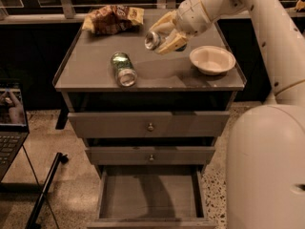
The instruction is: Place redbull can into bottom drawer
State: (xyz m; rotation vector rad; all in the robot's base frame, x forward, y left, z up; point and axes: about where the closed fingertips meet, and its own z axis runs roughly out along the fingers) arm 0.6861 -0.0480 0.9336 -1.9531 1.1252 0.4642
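Note:
My gripper [164,35] is above the back middle of the cabinet top and is shut on the redbull can [153,39]. The can lies sideways between the fingers, its shiny silver top facing the camera, lifted a little off the surface. The bottom drawer [148,194] is pulled open at the foot of the cabinet, showing a plain grey floor with nothing in it. It lies well below and in front of the gripper.
A fatter green can [123,68] lies on its side on the cabinet top [86,66]. A white bowl [212,59] sits at the right. A chip bag [112,18] lies at the back left. The two upper drawers with knobs [150,126] are closed. A laptop [10,123] stands at the left.

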